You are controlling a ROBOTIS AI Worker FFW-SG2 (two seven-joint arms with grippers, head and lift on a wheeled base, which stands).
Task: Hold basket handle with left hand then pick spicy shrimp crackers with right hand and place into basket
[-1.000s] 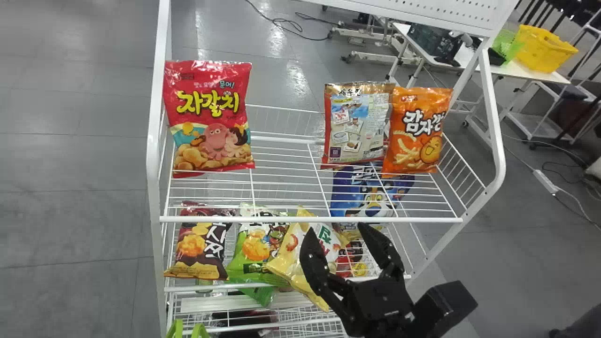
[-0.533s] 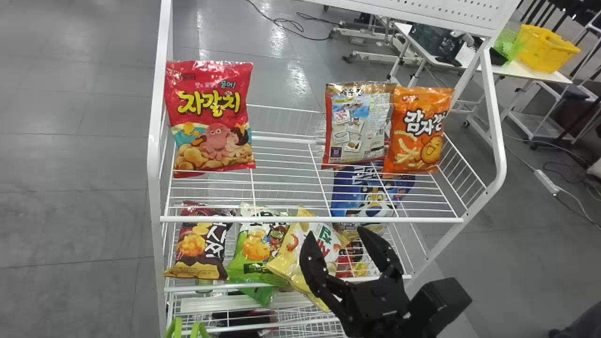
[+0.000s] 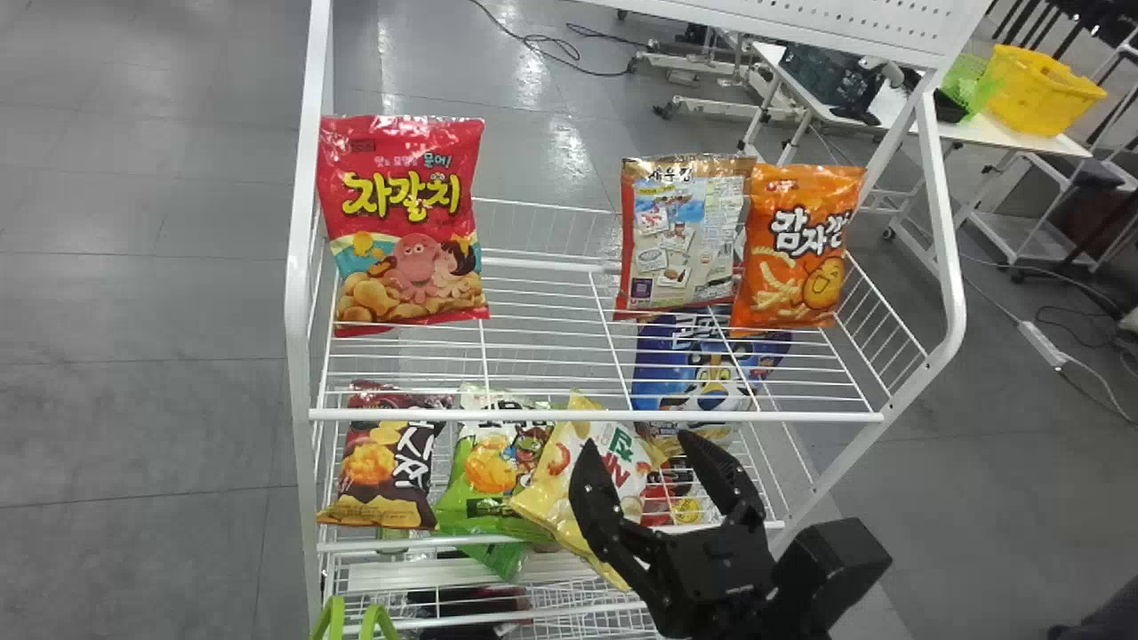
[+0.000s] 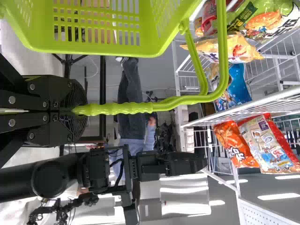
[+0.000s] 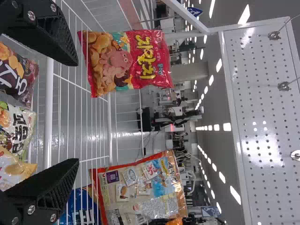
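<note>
Head view: cut off by the bottom edge at 7 o'clock, the basket handle (image 3: pixel 330 622); partly hidden behind white wires, a blue bag (image 3: pixel 702 378); behind the right hand (image 3: pixel 637 439) at 5 o'clock, a red patch (image 3: pixel 671 498), hard to make out. In left wrist view, cut off too, the basket (image 4: pixel 103 49). At 2 o'clock in head view, on the upper shelf (image 3: pixel 533 356), upright and back outward, the spicy shrimp crackers (image 3: pixel 680 236), well apart from the right hand, open and with nothing between its fingers. Closed on the handle's ribbed grip, the left hand (image 4: pixel 75 110). Glossy, crinkled film on the bags; bare wire for shelves; slotted green plastic for the basket. Three bags on the upper shelf, counting a red one (image 3: pixel 404 222) at 10 o'clock and an orange one (image 3: pixel 796 253) between 2 and 3 o'clock; below, three more in front: brown (image 3: pixel 378 471), green (image 3: pixel 489 462), yellow (image 3: pixel 569 471).
</note>
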